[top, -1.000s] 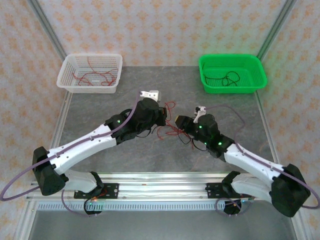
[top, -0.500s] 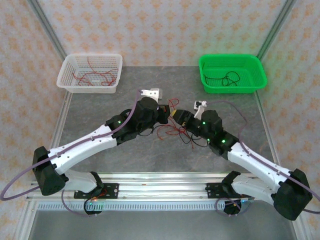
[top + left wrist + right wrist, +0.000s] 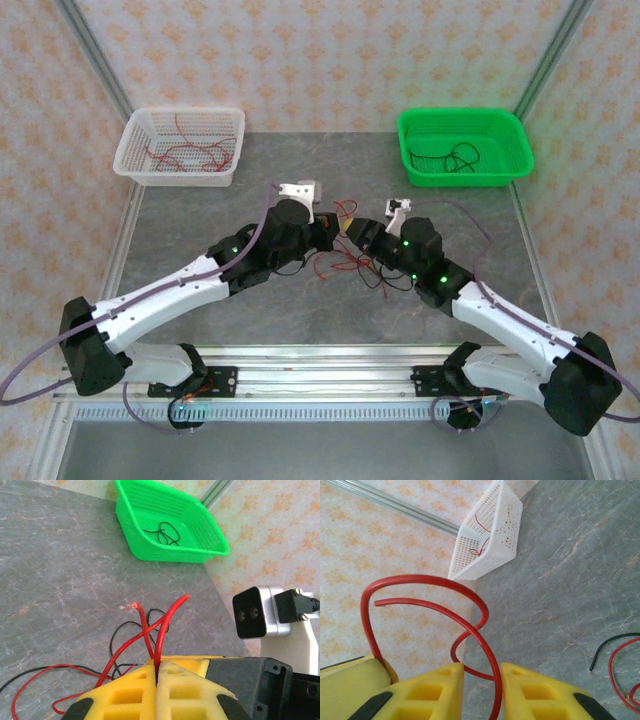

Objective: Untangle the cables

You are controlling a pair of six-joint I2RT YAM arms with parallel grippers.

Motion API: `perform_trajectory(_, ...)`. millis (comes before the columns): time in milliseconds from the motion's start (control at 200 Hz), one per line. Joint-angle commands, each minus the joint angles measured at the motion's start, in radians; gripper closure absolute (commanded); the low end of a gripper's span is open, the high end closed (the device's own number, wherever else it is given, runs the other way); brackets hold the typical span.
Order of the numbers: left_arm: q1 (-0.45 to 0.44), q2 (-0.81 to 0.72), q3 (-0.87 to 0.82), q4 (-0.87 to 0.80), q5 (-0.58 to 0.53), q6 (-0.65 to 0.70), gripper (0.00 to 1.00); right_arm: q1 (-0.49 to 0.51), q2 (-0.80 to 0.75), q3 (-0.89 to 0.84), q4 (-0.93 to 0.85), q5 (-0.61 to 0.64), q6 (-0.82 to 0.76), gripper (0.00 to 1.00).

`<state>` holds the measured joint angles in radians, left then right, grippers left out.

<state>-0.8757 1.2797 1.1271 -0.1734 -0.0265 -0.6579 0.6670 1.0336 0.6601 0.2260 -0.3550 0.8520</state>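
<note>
Top external gives us the cables [image 3: 345,262] as a red-and-black snarl mid-table [image 3: 200,230], with the white basket [image 3: 180,178] at 10 o'clock and the green basket [image 3: 470,178] at 2 o'clock, each holding loose strands. Left wrist adds what that view hides: left gripper [image 3: 157,664] jaws together, pinching red strands. Right wrist shows us right gripper [image 3: 482,667] jaws apart, a red strand passing through the gap.
</note>
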Motion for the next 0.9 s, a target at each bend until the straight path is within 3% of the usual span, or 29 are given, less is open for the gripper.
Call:
perform_trajectory(0, -0.002, -0.040, -0.024, 0.065, 0.004, -0.012, 1.00, 0.002, -0.023, 0.046, 0.035, 0.026, -0.019, 0.79)
perform_trajectory(145, -0.002, -0.051, -0.030, 0.064, -0.010, -0.009, 1.00, 0.002, -0.030, 0.052, 0.022, 0.036, -0.019, 1.00)
perform_trajectory(210, -0.001, -0.056, -0.036, 0.063, -0.028, -0.006, 0.99, 0.002, -0.042, 0.066, -0.007, 0.051, -0.036, 1.00)
perform_trajectory(360, 0.000, -0.077, -0.079, 0.079, -0.088, 0.008, 0.50, 0.002, -0.088, 0.156, -0.174, 0.111, -0.156, 1.00)
perform_trajectory(455, 0.006, -0.084, -0.102, 0.087, -0.125, 0.029, 0.33, 0.002, -0.106, 0.245, -0.344, 0.128, -0.288, 1.00)
perform_trajectory(716, 0.021, -0.079, -0.125, 0.154, -0.097, 0.135, 0.30, 0.002, -0.036, 0.580, -0.868, 0.210, -0.650, 1.00)
perform_trajectory(896, 0.021, -0.078, -0.188, 0.247, -0.030, 0.208, 0.30, 0.002, 0.046, 0.769, -1.077, 0.241, -0.783, 1.00)
